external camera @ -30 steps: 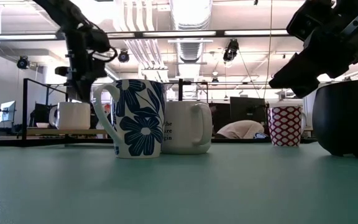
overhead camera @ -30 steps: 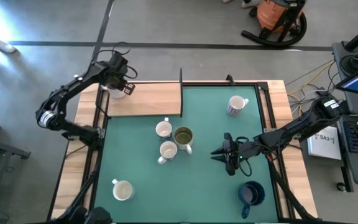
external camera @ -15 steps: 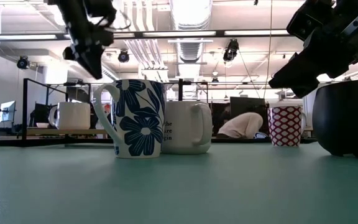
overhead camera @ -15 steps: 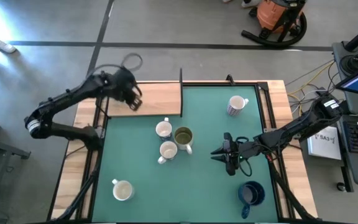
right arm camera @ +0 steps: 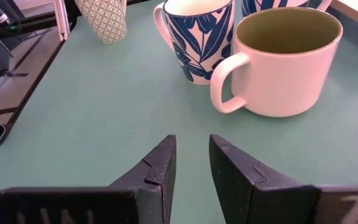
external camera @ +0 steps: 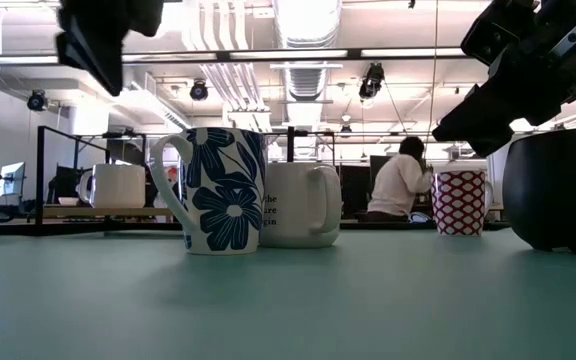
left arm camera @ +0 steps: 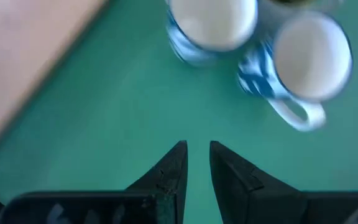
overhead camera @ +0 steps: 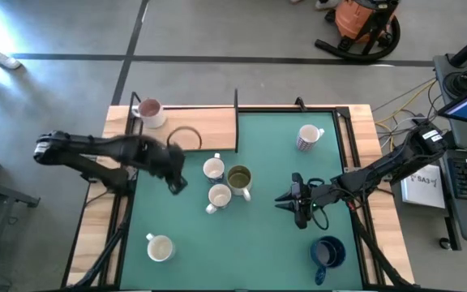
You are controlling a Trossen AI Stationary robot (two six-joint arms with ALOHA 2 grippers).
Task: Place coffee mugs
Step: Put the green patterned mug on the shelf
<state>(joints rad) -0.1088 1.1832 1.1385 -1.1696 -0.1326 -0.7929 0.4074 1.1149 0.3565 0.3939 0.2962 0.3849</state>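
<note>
**Left arm high over the mat, nothing in my fingers**

My left gripper [overhead camera: 177, 183] hangs over the green mat [overhead camera: 266, 243], arm stretched in from the left edge, fingers nearly closed with just a slit between them, holding nothing. The cluster of 3 mugs sits just beside it: 2 blue-patterned ones [overhead camera: 213, 169] [overhead camera: 219, 197] and the olive-inside mug [overhead camera: 239, 178], all upright, mouths up. The pinkish mug [overhead camera: 149, 111] stands upright on the wooden board [overhead camera: 209, 130]. My right gripper [overhead camera: 283, 199] waits mid-mat, also almost shut and empty.
</note>
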